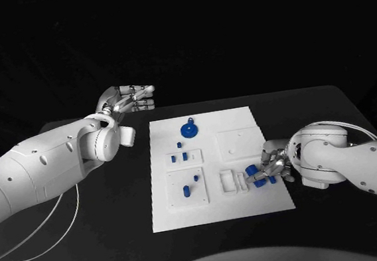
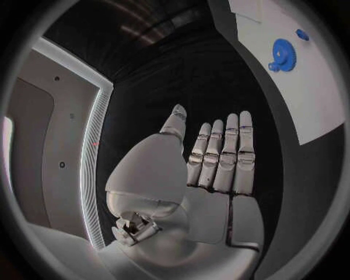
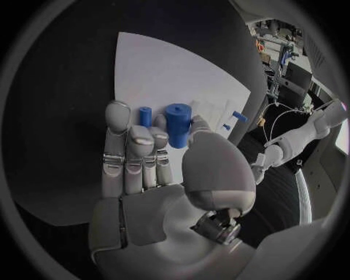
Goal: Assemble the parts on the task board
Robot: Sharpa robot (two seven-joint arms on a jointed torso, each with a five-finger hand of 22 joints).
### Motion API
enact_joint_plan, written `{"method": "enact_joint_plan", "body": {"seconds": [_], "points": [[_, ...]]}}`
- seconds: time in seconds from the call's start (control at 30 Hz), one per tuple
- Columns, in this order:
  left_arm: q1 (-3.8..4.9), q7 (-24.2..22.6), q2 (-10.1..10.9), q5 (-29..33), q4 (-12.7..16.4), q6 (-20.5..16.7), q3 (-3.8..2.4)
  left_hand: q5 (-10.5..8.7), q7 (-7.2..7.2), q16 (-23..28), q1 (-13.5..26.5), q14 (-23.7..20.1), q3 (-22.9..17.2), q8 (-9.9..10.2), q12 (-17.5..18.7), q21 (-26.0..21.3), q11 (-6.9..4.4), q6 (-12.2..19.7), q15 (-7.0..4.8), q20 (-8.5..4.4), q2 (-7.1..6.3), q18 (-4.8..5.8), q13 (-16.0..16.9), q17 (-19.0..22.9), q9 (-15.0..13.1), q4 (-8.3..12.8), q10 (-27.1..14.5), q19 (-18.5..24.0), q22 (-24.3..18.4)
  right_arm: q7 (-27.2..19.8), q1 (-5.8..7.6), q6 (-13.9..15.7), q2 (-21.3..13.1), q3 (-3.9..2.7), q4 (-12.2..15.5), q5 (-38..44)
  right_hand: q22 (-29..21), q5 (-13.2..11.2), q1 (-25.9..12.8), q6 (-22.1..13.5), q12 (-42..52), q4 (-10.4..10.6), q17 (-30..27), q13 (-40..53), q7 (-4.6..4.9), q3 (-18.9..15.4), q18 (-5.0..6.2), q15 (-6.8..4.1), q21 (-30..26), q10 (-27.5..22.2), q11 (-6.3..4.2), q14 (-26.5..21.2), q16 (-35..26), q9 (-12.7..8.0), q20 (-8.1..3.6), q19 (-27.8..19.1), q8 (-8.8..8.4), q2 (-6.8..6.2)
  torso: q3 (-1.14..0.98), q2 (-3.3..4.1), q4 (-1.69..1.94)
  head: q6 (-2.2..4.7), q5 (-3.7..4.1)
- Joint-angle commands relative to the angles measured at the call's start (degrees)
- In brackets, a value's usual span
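**Right hand by a blue cylinder at the board's near right edge**

The right hand [image 1: 273, 165] hovers by a blue cylinder [image 3: 177, 123], at the 4 o'clock edge of the task board [image 1: 223, 211]. A smaller blue peg [image 3: 145, 116] lies just beside its fingertips. The cylinder's long axis points away from the palm. Farther off, at 10 o'clock, the left hand [image 1: 128, 100] hovers off the board, fingers straight, holding nothing. The blue gear [image 1: 190, 129] sits at the board's 12 o'clock end.

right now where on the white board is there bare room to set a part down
The bare strip along the white task board's near edge is free, as is the far right corner beyond the round blue gear. It is crowded at the right edge, where the right robot hand hovers by a blue cylinder.
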State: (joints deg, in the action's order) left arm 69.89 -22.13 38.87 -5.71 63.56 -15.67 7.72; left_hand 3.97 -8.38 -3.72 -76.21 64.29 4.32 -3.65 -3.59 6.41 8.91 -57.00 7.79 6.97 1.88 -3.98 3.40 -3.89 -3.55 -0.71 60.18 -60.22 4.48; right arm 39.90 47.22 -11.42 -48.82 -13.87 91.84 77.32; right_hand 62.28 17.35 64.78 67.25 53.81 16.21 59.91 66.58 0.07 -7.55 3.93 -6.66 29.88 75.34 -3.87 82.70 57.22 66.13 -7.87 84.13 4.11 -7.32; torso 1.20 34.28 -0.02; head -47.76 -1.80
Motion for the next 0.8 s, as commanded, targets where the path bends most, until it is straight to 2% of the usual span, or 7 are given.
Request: {"method": "enact_joint_plan", "body": {"seconds": [0.03,0.4,0.5,0.57,0.6,0.63,0.8], "points": [[-0.05,-0.1,-0.1,0.2,0.1,1.7,-0.05,0.08,-0.06,0.2,0.7,-0.3,0.0,0.0,0.1,0.3,-0.05,-0.2,0.18,0.37,0.13,-1.14,-0.1,0.0,0.0,-0.4,-0.4,0.2,-0.1,1.9,-0.26,-1.0,0.4,0.6,-0.3,0.0,0.0,0.3,0.1,-0.5,-0.2,0.0,0.1,-0.1,-0.1,-0.1,-0.48,0.09,-0.6,-0.4,0.25,0.5,-0.4,0.0,0.06,2.0,-0.4,0.56,0.04,-0.02,0.02,0.02,-0.05],[-0.06,0.0,-0.1,0.2,0.1,2.6,-0.05,0.08,-0.05,0.2,0.6,-0.3,0.0,0.0,0.1,0.3,-0.05,-0.1,0.19,0.38,0.3,-1.14,-0.1,-0.1,0.0,-0.5,-0.4,0.2,-0.1,2.3,-0.25,0.4,0.8,2.04,-0.6,-0.5,1.3,18.7,3.6,-1.0,-0.2,-7.0,0.6,-0.1,-0.69,-2.1,-0.72,-0.19,0.6,-0.4,-0.2,0.6,-0.3,-0.6,-0.19,2.1,-0.45,9.06,0.01,0.01,-0.02,-0.18,-0.15],[-0.06,0.1,-0.1,0.1,0.1,2.6,-0.05,0.08,-0.05,0.2,0.6,-0.3,0.0,-0.1,0.1,0.3,-0.05,-0.1,0.19,0.38,0.31,-1.14,-0.1,-0.1,0.0,-0.5,-0.4,0.2,-0.1,2.2,-0.25,1.6,0.7,2.13,-0.4,-1.2,1.5,18.4,5.7,-1.4,-0.2,-8.9,0.8,0.0,-1.0,2.0,-0.91,-0.43,0.7,-0.5,-0.52,0.6,-0.2,-1.4,-0.41,2.2,-0.49,10.04,-0.01,0.02,-0.05,-0.22,-0.18],[-0.06,0.1,0.0,0.1,0.2,2.6,-0.05,0.08,-0.05,0.2,0.6,-0.3,0.0,-0.1,0.1,0.3,-0.05,-0.1,0.19,0.38,0.31,-1.14,-0.1,-0.1,0.0,-0.5,-0.4,0.2,-0.1,2.1,-0.25,2.3,0.6,2.15,-0.2,-1.7,1.8,6.4,5.0,-1.8,-0.5,-9.4,1.0,0.0,-1.22,15.2,-1.22,-0.81,1.0,-0.7,-0.41,0.6,-0.1,-3.2,-0.72,2.2,-0.62,6.47,-0.02,0.03,-0.07,-0.25,-0.21],[-0.06,0.1,0.0,0.1,0.1,2.6,-0.05,0.08,-0.05,0.2,0.6,-0.3,0.0,-0.1,0.1,0.3,-0.05,-0.1,0.19,0.38,0.31,-1.14,-0.1,-0.1,0.0,-0.5,-0.4,0.2,-0.1,2.0,-0.25,2.6,0.6,2.16,0.0,-2.0,2.1,-3.1,2.7,-1.5,-0.8,-9.9,1.1,0.0,-1.91,34.1,-1.43,-1.26,1.2,-0.7,0.15,0.6,-0.1,-4.5,-0.85,2.2,-0.48,0.56,-0.02,0.03,-0.07,-0.25,-0.21],[-0.06,0.1,0.0,0.1,0.1,2.6,-0.05,0.1,-0.06,0.2,0.6,-0.3,0.0,-0.1,0.1,0.3,-0.04,-0.2,0.2,0.38,0.33,-1.14,-0.1,-0.1,0.0,-0.5,-0.4,0.2,-0.1,2.0,-0.25,2.8,0.6,2.17,0.1,-2.3,2.2,3.0,-2.6,-0.7,-0.4,-12.2,1.1,0.1,-1.31,38.5,-1.31,-0.66,1.3,-0.1,-0.47,0.7,-0.1,-2.8,-0.74,2.2,0.09,-2.53,-0.01,0.04,-0.07,-0.25,-0.2],[-0.06,0.0,0.0,0.1,0.1,2.7,-0.05,0.1,-0.06,0.2,0.6,-0.3,0.0,-0.1,0.1,0.3,-0.04,-0.2,0.2,0.38,0.33,-1.14,-0.1,-0.1,0.0,-0.5,-0.4,0.2,-0.1,1.7,-0.2,4.5,0.0,2.17,1.7,-4.6,3.0,4.6,-10.4,-0.6,0.0,-20.6,1.2,0.3,-1.16,44.5,-1.08,-0.5,1.7,0.2,-0.67,0.7,0.2,1.0,-0.54,2.2,-0.36,-1.18,0.0,0.02,-0.07,-0.27,-0.24]]}}
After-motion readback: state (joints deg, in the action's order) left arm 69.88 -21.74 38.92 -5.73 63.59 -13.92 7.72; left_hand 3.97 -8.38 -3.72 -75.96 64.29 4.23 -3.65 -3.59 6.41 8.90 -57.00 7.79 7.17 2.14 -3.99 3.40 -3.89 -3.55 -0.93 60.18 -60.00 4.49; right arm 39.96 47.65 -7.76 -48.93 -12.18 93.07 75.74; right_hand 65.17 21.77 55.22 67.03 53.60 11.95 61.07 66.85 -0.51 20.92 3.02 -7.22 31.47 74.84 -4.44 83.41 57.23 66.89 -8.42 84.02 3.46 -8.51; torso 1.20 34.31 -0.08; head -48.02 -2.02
